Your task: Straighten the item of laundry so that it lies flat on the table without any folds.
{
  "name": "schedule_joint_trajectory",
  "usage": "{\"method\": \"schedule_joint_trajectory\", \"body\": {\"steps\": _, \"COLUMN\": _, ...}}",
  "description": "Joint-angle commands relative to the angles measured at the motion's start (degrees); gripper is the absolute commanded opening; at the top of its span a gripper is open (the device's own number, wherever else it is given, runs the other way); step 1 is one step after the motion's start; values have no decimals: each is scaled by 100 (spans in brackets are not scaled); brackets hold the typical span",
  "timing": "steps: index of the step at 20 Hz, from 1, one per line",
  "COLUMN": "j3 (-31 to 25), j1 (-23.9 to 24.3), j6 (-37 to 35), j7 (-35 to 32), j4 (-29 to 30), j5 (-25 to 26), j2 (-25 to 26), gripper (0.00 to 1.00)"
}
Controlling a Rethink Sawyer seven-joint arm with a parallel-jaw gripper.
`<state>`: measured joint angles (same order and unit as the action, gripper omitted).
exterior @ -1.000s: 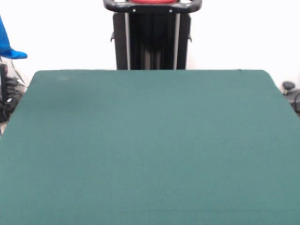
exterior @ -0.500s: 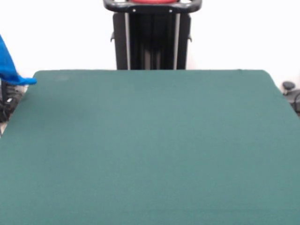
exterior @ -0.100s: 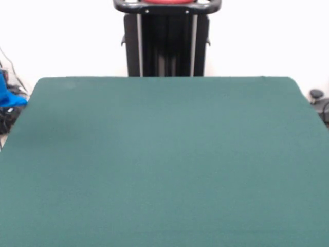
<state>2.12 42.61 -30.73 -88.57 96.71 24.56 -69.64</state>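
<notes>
The dark green table (exterior @ -0.100s: 164, 154) fills most of the front view, and nothing lies on its top. A scrap of bright blue cloth, the item of laundry (exterior @ -0.100s: 7, 96), shows at the far left edge of the picture, beyond the table's left side and low beside it. Only a small part of it is visible; its print is hidden. No gripper appears in this view.
The robot's black pedestal (exterior @ -0.100s: 165, 41) rises behind the table's far edge at the middle. Cables (exterior @ -0.100s: 10, 116) lie on the floor left of the table. A dark object (exterior @ -0.100s: 318, 100) sits off the right far corner.
The blue cloth at the left edge has dropped lower and drawn back towards the picture's edge, so less of it shows now.
</notes>
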Motion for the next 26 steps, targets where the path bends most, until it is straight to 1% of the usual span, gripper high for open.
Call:
{"method": "schedule_joint_trajectory", "body": {"steps": 1, "j3": -2, "j1": -390, "j6": 378, "j7": -724, "j4": 374, "j5": 317, "j2": 359, "gripper": 0}}
{"method": "schedule_joint_trajectory", "body": {"steps": 9, "j3": 52, "j1": -380, "j6": 688, "j7": -751, "j4": 377, "j5": 339, "j2": 553, "gripper": 0}}
{"method": "schedule_joint_trajectory", "body": {"steps": 12, "j3": 135, "j1": -530, "j6": 752, "j7": -992, "j4": 511, "j5": 257, "j2": 669, "gripper": 0}}
{"method": "schedule_joint_trajectory", "body": {"steps": 16, "j3": 272, "j1": -764, "j6": 377, "j7": -1020, "j4": 595, "j5": 120, "j2": 494, "gripper": 0}}
{"method": "schedule_joint_trajectory", "body": {"steps": 20, "j3": 457, "j1": -1027, "j6": 276, "j7": -1212, "j4": 729, "j5": 46, "j2": 420, "gripper": 0}}
{"method": "schedule_joint_trajectory", "body": {"steps": 26, "j3": 520, "j1": -1192, "j6": 30, "j7": -1114, "j4": 1176, "j5": -401, "j2": 202, "gripper": 0}}
